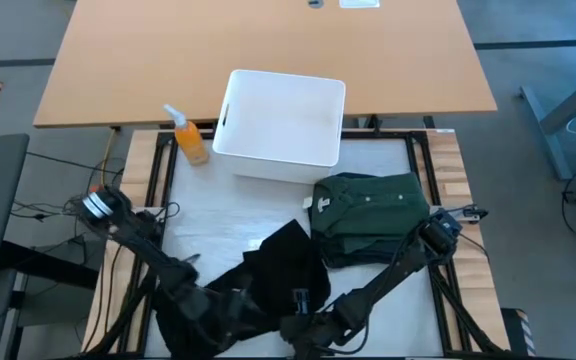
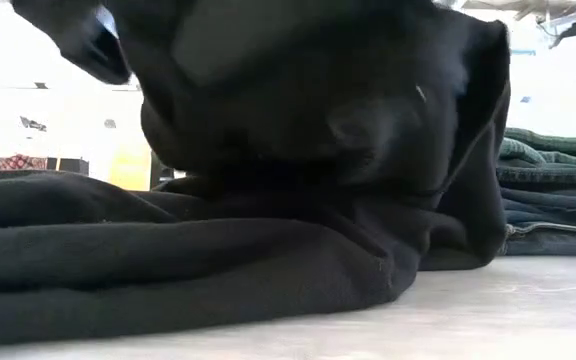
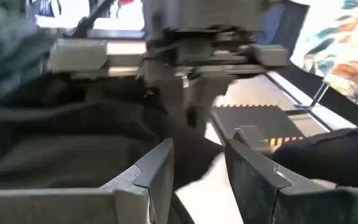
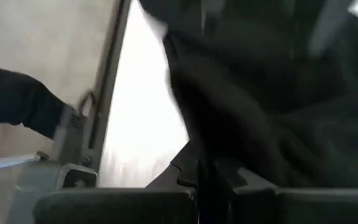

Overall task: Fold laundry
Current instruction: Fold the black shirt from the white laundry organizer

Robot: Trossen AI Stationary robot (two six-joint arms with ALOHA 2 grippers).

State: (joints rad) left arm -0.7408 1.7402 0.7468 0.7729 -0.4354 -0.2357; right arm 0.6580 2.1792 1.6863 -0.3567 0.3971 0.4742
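Worktop (image 1: 218,215): pale surface inside a dark frame, wooden strips along its 3 and 9 o'clock edges; a larger tan table stands beyond it toward 12 o'clock.
White bin (image 1: 280,125): rectangular plastic tub at the 12 o'clock edge of the worktop, open side up, nothing visible inside.
Black garment (image 1: 268,275): crumpled dark cloth near the 6 o'clock edge, partly lifted into a peak between the two arms; in the low view it fills most of the picture (image 2: 268,200), its lower folds lying on the worktop.
Green shirt (image 1: 370,215): dark green, folded into a neat rectangle with collar and buttons showing, at about 3 o'clock from the worktop's middle, just beside the black garment and close to the bin; the low view shows its stacked folds (image 2: 553,195).
Left arm: comes in from 8 o'clock and reaches to the black garment's 7 o'clock side.
Left hand (image 3: 197,168): fingers spread apart with a clear gap, dark cloth lying beside and under them; nothing seen pinched.
Right arm: comes in from 4 o'clock, low across the 6 o'clock edge.
Right hand (image 4: 205,177): fingers pressed together, pinching a fold of the black garment that rises just ahead of them.
Spray bottle (image 1: 188,137): orange liquid, white trigger top, just beside the bin at its 9 o'clock side.
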